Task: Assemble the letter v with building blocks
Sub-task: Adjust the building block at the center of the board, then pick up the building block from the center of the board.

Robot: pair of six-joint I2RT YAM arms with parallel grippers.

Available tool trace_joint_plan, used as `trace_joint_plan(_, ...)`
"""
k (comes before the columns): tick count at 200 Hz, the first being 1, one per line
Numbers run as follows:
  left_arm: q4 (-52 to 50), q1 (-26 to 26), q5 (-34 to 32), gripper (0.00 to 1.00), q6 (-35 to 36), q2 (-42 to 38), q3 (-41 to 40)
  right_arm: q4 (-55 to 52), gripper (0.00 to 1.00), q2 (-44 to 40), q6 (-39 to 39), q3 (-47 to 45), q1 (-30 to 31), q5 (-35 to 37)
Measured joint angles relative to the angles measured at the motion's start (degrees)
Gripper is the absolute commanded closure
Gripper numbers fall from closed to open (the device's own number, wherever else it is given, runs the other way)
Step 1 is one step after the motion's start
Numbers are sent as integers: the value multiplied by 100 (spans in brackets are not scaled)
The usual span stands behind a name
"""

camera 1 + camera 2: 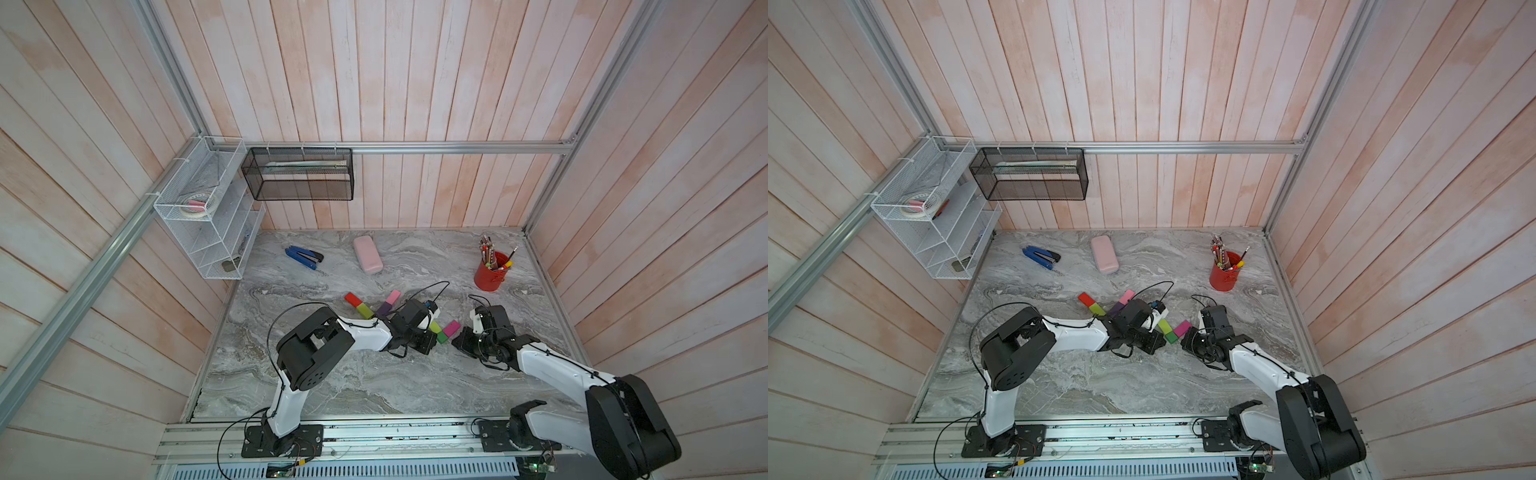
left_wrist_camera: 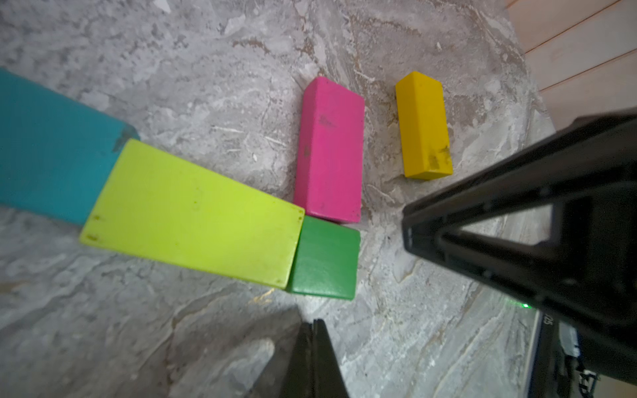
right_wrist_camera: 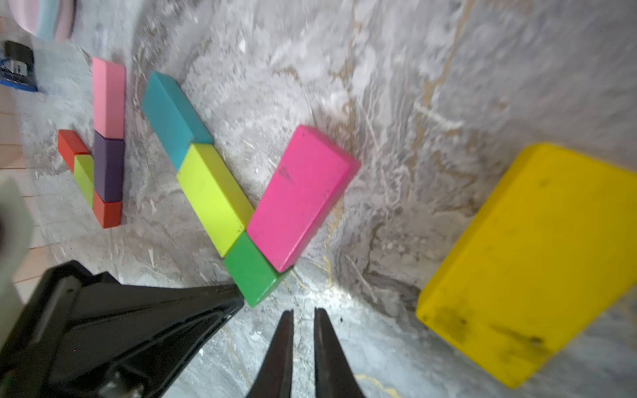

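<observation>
- The left jaws were pressed shut and empty, their tips low over the worktop (image 1: 332,386), just beside the green cube (image 2: 324,258). Whether they touched it could not be told.
- The right jaws stood a sliver apart with nothing between them. They pointed at bare worktop between the green cube and the yellow brick (image 3: 531,258).
- The teal brick (image 3: 172,117), lime brick (image 3: 213,196) and green cube lay end to end in one slanted line, each touching the next.
- The magenta brick (image 3: 300,196) slanted the other way, its near end against the green cube, so the two lines met there in a point.
- The yellow brick lay flat by itself, apart from the magenta brick.
- Farther off, the pink brick (image 3: 108,96) and purple brick (image 3: 108,165) ran in one line down to the red cube (image 3: 107,213). The red brick (image 3: 70,146) and a second lime brick (image 3: 84,175) angled in to the same cube.
</observation>
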Motion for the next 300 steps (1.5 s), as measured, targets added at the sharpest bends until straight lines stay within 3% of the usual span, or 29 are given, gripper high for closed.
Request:
trace_joint_plan(83,2,0,-2,100,0,42,57,-855,83,-422,-431,199,-789,256)
trace_joint_plan(122,7,-4,-9,100,-2,42,55,-1110,63,-391,-531,205,-809,391)
trace_joint_plan(153,269,-4,-98,100,-4,-144,-286,-1285,53,-286,-584,302,-809,549)
trace_joint_plan(200,874,-4,-170,70,-13,-809,-1255,-1497,44,-37,-623,688,-811,927)
trace_joint_plan(242,1585,-4,-295,59,0,-1434,-1893,-1504,39,632,-647,1045,-820,1001)
trace_joint_plan(300,2072,-4,-459,57,17,-1626,-2177,-1473,41,1316,-710,1250,-820,1005)
